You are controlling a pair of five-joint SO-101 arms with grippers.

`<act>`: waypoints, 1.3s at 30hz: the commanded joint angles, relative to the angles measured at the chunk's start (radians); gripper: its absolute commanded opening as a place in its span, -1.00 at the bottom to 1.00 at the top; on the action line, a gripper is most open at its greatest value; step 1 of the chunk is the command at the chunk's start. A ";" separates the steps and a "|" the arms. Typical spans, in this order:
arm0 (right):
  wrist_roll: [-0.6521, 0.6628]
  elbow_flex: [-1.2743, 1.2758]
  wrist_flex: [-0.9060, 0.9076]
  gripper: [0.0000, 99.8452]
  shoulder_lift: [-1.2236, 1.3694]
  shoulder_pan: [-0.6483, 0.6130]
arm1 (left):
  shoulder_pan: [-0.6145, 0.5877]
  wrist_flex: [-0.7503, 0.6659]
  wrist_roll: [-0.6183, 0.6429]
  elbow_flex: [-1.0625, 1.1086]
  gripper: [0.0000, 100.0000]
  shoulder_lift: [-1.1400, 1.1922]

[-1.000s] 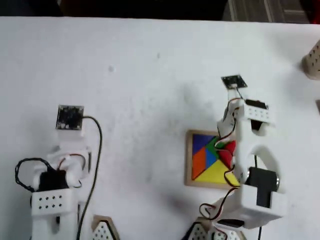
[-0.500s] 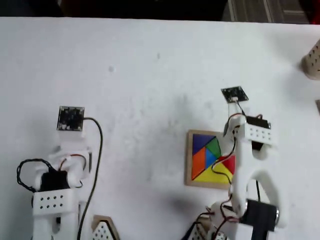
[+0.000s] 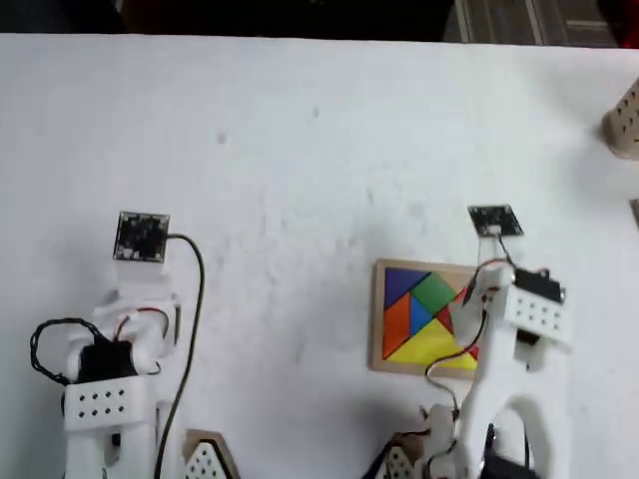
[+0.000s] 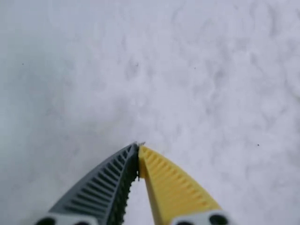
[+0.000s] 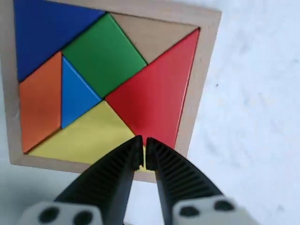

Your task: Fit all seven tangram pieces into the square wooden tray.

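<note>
I am holding the right gripper (image 5: 143, 149), jaws together on nothing, over the rim of the tray (image 5: 202, 70) by the red piece (image 5: 154, 93). Six coloured pieces are sitting flush. I cannot tell whether the wood-coloured triangle (image 5: 154, 40) is a gap or the seventh, so I am judging the next move to be a check there. The left gripper (image 4: 138, 152) is resting closed over the table (image 4: 187, 70).

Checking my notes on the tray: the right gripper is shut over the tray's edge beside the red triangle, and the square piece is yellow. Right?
No. The square piece is green, not yellow, as the right wrist view shows. The rest holds: the right gripper is shut over the edge of the tray beside the red triangle.
</note>
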 commanded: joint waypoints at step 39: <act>-0.284 0.689 0.079 -0.96 -1.205 -0.335 | 0.104 0.058 -0.011 0.153 -0.95 0.001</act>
